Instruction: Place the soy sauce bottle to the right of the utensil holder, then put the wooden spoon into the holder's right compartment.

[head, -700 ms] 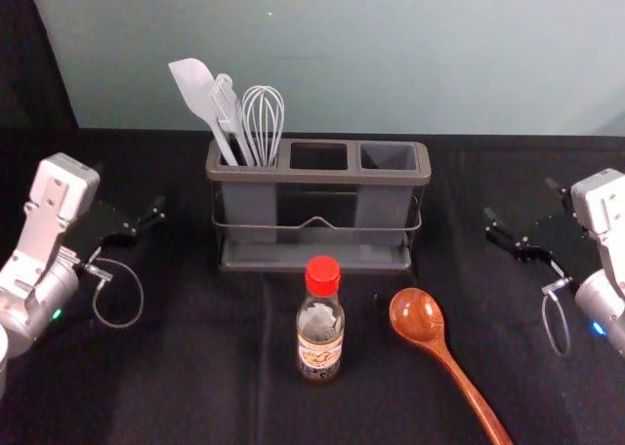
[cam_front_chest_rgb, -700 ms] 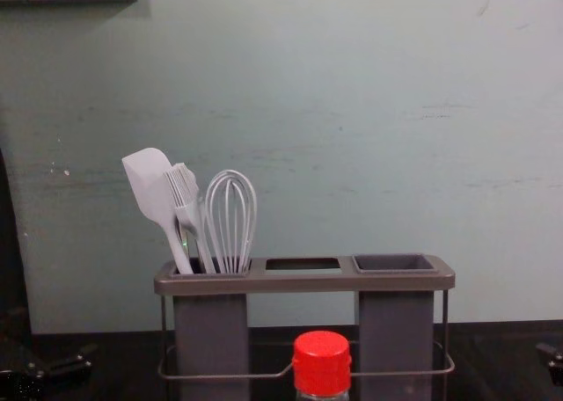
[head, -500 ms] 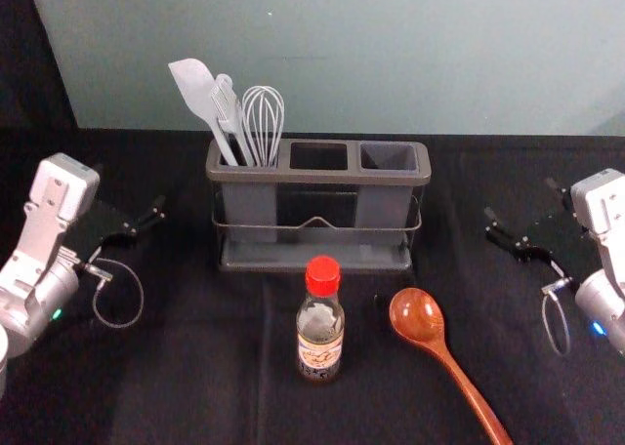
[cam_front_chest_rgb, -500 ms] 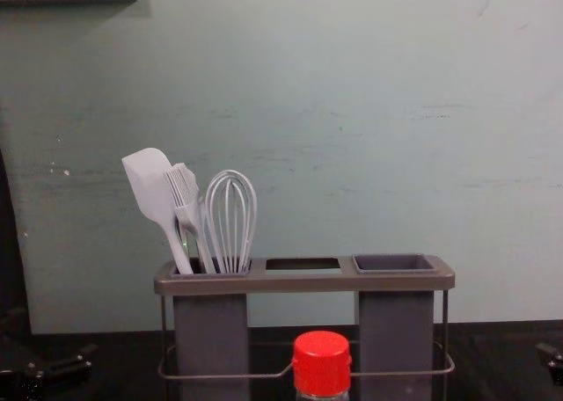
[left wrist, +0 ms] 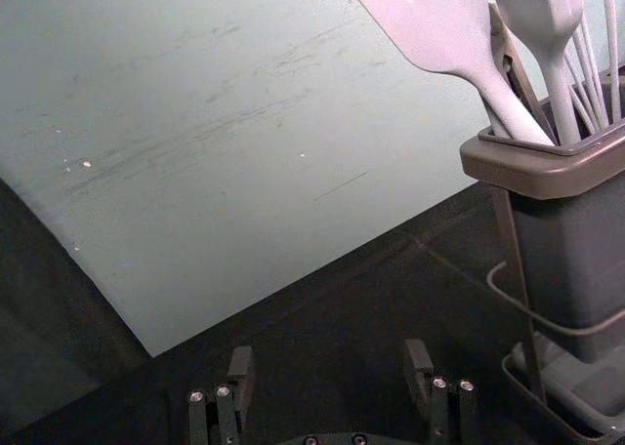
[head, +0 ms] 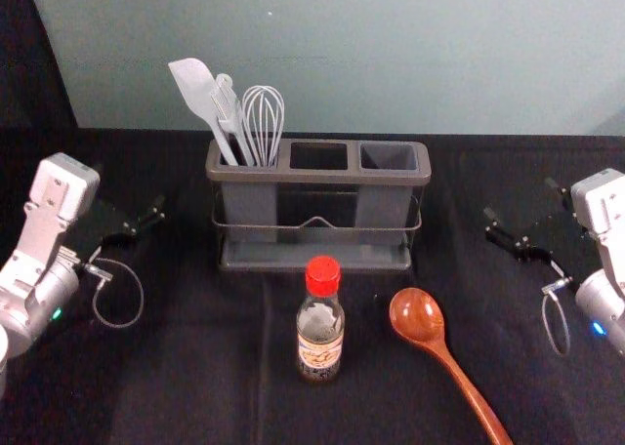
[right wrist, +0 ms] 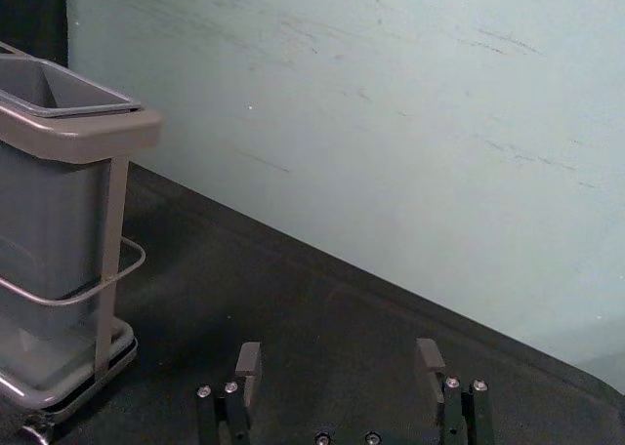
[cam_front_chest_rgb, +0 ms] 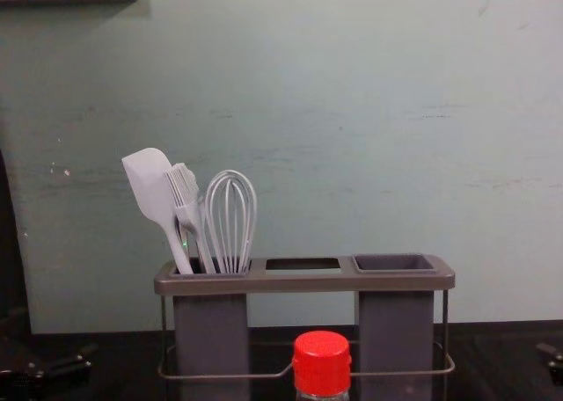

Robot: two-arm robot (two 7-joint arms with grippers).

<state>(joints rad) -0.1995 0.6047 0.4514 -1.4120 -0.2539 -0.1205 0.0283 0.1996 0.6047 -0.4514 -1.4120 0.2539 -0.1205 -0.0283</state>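
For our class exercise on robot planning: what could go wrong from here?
The wooden spoon lies close beside the soy sauce bottle, so a reaching right gripper might nudge it. The bottle stands upright and narrow; an off-centre grasp could tip it. The holder's middle opening adjoins the right compartment, so the spoon could go astray.

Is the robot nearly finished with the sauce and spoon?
No, nothing looks done yet. The red-capped glass soy sauce bottle stands in front of the grey utensil holder, not to its right. The reddish-brown wooden spoon lies on the black cloth, and the holder's right compartment is empty. Nothing is in hand: the left pincer and right pincer are open. Left to do: the bottle, then the spoon.
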